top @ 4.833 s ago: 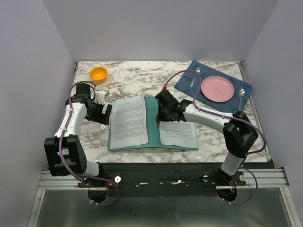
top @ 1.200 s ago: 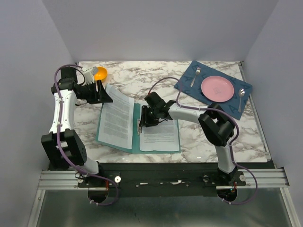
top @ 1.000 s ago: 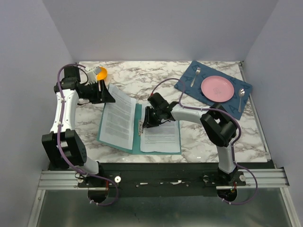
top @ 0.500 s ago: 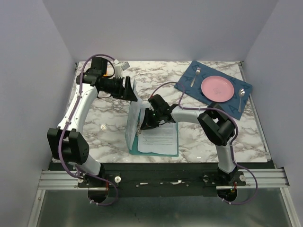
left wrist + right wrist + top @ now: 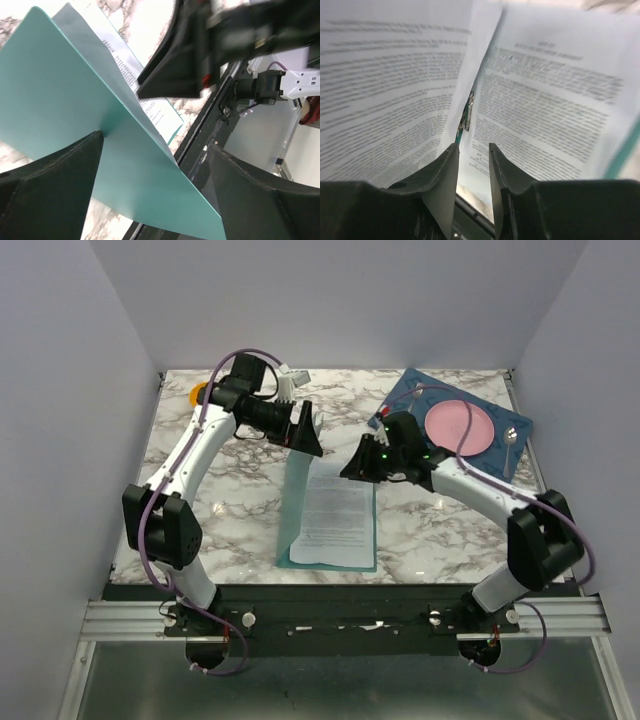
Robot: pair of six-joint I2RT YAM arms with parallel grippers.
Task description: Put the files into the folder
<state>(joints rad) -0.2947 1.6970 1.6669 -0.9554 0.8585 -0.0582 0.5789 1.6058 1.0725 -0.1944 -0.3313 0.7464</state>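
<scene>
The teal folder [image 5: 330,560] lies near the table's front middle. Its left cover [image 5: 298,502] stands almost upright, with a printed sheet against its inner side. More files [image 5: 340,512] lie flat on the right half. My left gripper [image 5: 308,440] is at the cover's top edge. In the left wrist view its jaws [image 5: 155,142] stand wide apart, with the teal cover [image 5: 75,100] slanting between them and a sheet [image 5: 120,60] behind it. My right gripper [image 5: 355,468] hovers over the flat files' far end. Its fingers [image 5: 473,146] are a little apart with nothing between them, above both sheets [image 5: 550,100].
A dark blue placemat [image 5: 400,410] at the back right carries a pink plate [image 5: 458,427] and a spoon [image 5: 511,437]. The right arm reaches across its near corner. An orange bowl [image 5: 200,393] peeks out behind the left arm at the back left.
My left gripper swung right, carrying the cover up to near vertical, and its jaws spread wide. The right gripper pulled back from the folder's spine toward the right.
</scene>
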